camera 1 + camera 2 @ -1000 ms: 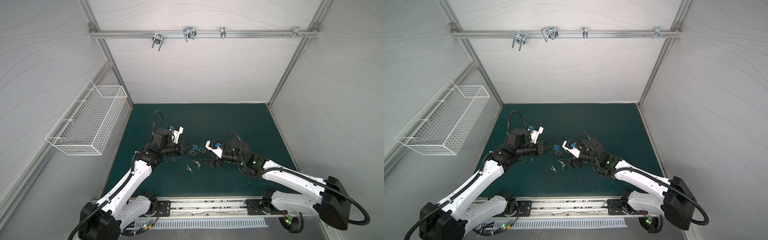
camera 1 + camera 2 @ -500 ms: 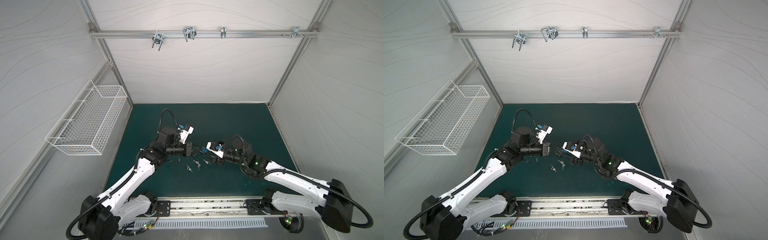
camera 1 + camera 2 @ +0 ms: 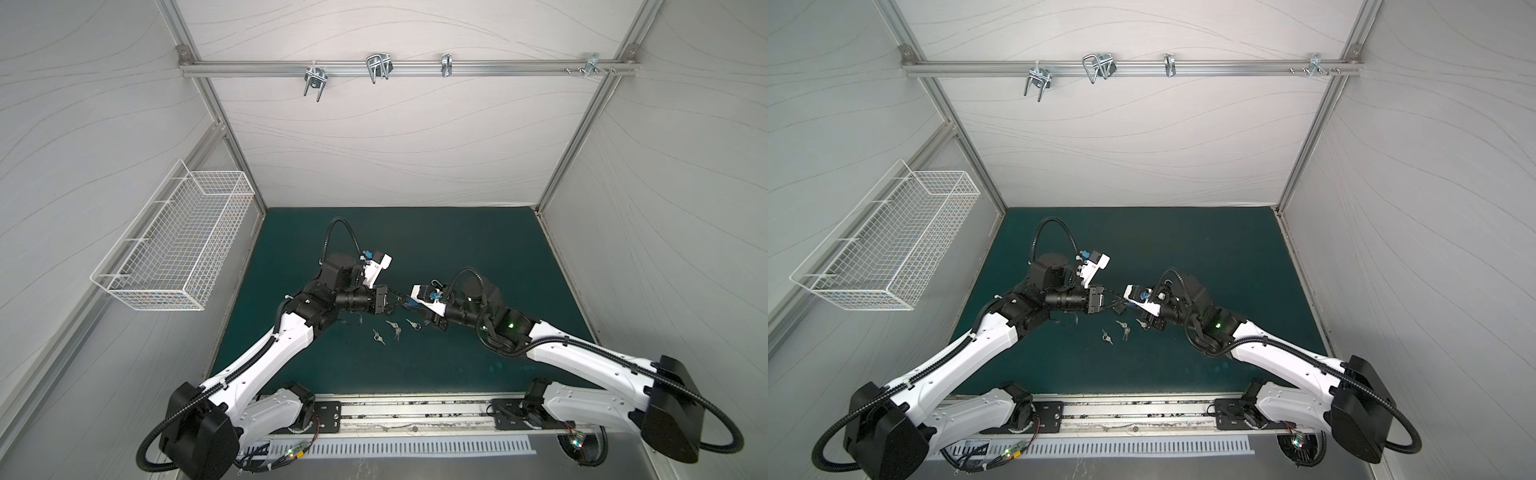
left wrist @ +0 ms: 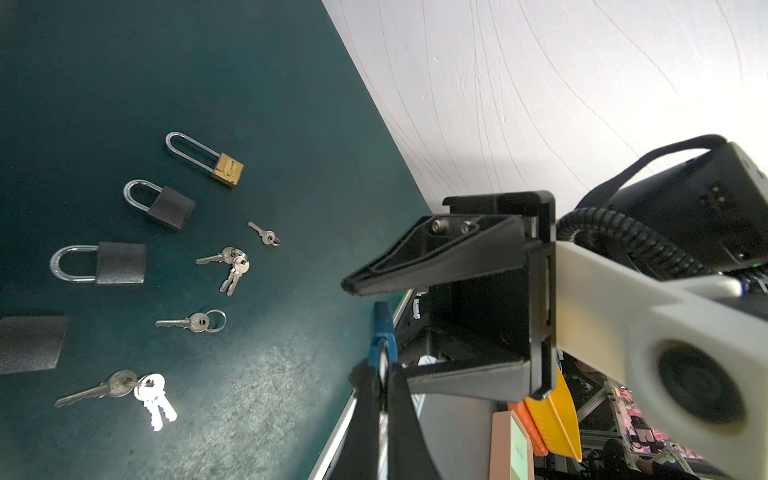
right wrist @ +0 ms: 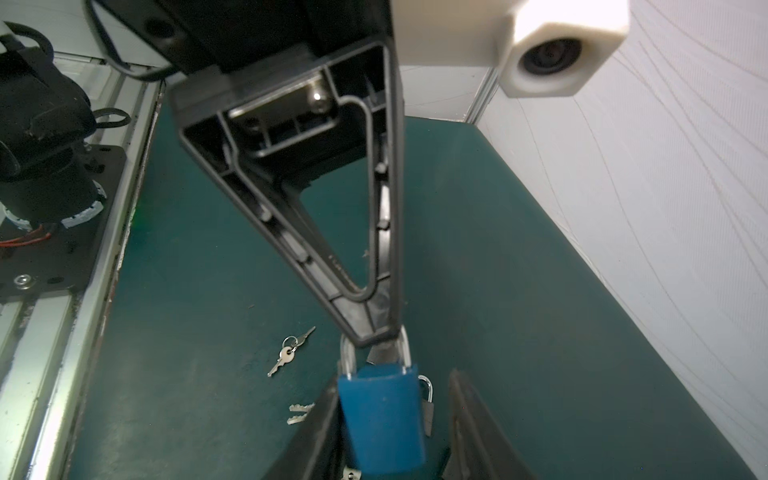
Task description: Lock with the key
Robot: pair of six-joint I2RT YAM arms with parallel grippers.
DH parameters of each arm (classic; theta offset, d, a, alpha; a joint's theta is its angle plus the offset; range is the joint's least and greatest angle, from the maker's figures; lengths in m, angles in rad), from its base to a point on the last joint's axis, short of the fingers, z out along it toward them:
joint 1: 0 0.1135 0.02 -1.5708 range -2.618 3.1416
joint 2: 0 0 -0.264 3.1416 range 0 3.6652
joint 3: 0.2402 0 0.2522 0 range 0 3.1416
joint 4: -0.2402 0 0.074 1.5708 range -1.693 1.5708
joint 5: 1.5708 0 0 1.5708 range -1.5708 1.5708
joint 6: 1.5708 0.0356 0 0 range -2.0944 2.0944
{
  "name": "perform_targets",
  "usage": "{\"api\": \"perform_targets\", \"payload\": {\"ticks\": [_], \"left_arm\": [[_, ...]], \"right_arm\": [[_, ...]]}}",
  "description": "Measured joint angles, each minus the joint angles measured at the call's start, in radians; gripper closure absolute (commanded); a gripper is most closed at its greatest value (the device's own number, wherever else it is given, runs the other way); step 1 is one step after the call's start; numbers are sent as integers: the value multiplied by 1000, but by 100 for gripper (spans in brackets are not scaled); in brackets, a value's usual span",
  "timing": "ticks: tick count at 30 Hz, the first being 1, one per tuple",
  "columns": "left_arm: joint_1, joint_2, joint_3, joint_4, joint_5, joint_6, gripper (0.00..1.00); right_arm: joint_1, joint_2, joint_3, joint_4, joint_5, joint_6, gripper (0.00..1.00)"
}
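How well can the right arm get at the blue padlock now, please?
Probably yes: the left gripper holds the blue padlock by its shackle, with the body between the right gripper's open jaws.

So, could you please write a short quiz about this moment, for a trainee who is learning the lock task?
1. True or false: the left gripper holds the blue padlock by its shackle.
2. The right gripper has its jaws: A) shut on a key; B) open, on either side of the blue padlock's body; C) shut on nothing.
3. What colour is the body of the long-shackled padlock lying on the mat?
Key: 1 true; 2 B; 3 brass (gold).
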Motion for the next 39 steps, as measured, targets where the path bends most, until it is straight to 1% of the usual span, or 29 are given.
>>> {"api": "perform_targets", "payload": {"ticks": [2,4,6,9,10,11,13,16,17,19,21,25,27,30,35,39], "left_arm": [[-1,1,1,0,2,0,100],[-2,2,1,2,0,0,100],[-2,3,2,7,-2,0,100],[-2,4,5,5,-8,0,100],[-3,5,9,2,-14,0,87],[-4,7,14,-2,-20,0,78],[-6,11,35,-22,-61,7,50],[-6,14,80,-77,-151,23,26],[-6,14,92,-94,-190,28,23],[3,11,104,-128,-280,26,20],[21,6,103,-178,-367,24,19],[98,-25,70,-255,-516,4,18],[142,-67,22,-275,-562,-12,18],[204,-128,-58,-303,-603,-35,18],[283,-201,-171,-315,-615,-76,17],[357,-229,-221,-328,-602,-106,15]], "right_arm": [[0,0,0,0,-1,0,65],[0,0,0,-2,-4,3,74],[1,0,0,-6,-8,1,79],[0,0,0,-6,-1,7,95],[1,0,0,-6,7,10,100],[1,0,0,-4,13,12,100],[1,1,0,-7,35,31,100],[0,5,0,-10,69,69,100],[0,9,0,-11,81,85,100],[0,32,0,-15,105,125,100],[0,81,7,-26,142,181,100],[3,238,66,-111,224,335,100],[7,290,95,-164,262,417,100],[8,336,156,-259,294,502,100],[21,404,260,-323,277,570,100],[74,542,394,-378,267,607,100]]}}
